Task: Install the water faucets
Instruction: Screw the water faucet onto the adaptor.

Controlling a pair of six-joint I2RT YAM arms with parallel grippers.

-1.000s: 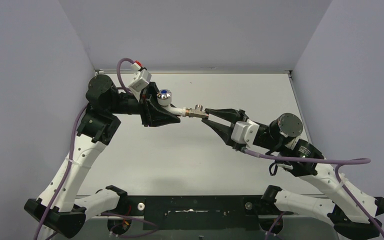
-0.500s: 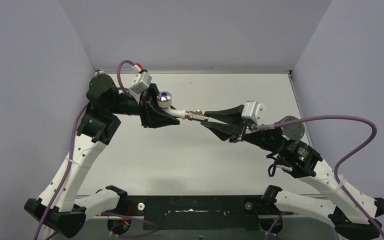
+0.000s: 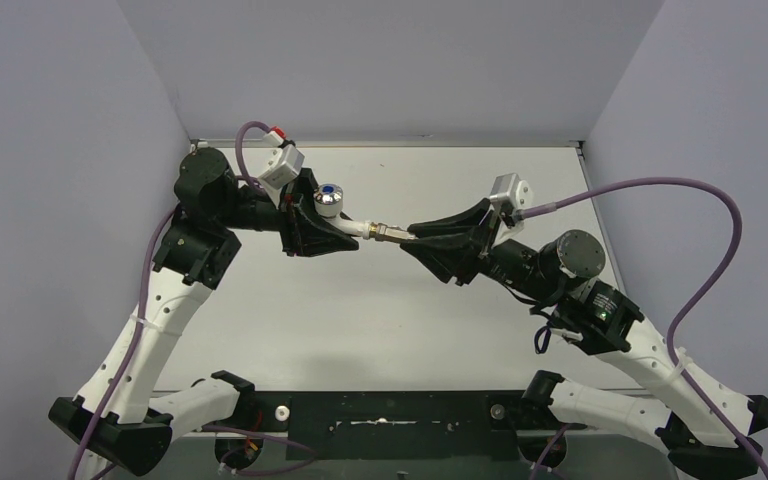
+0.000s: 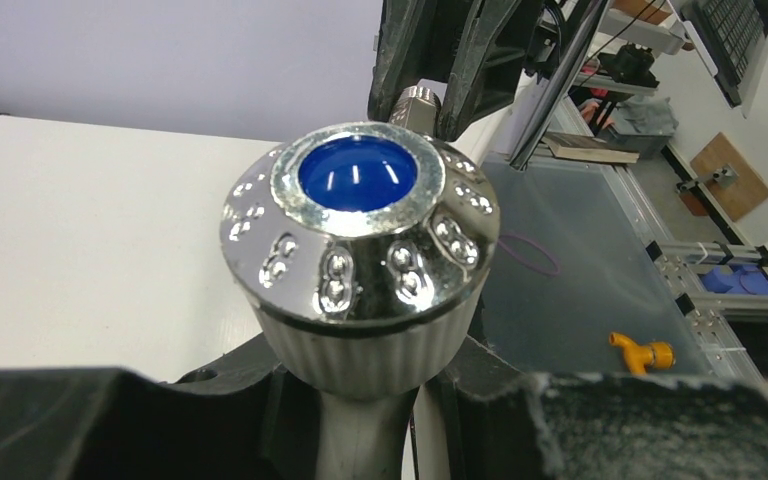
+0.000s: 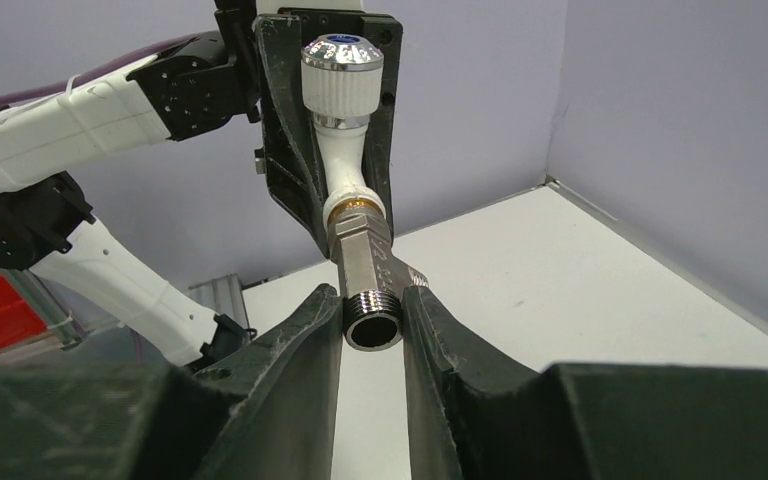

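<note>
Overhead first: your right wrist has rolled right over. Its white camera block (image 3: 508, 190) hung under the arm a second ago and now rides on top, and the purple cable (image 3: 660, 190) has swung up into a high loop. Your right fingers (image 3: 450, 222) stay clamped on the threaded fitting (image 3: 390, 233), so I read that as a turn going onto the thread. Your left fingers (image 3: 312, 235) haven't budged, closed on the white tap (image 3: 353, 222). Both parts hang above the counter (image 3: 360, 330), joined end to end.

Left wrist: the knob (image 4: 360, 235) fills your view, with dimpled mirror chrome, a glossy blue dot (image 4: 357, 173) and a ribbed white skirt below.

Right wrist: the fitting is silvery metal with hex flats, its threaded mouth open toward you, pinched between matte black fingers. A brass collar (image 5: 352, 207) meets the tap's smooth, curved plastic neck. How deep the thread sits, you can't tell.
</note>
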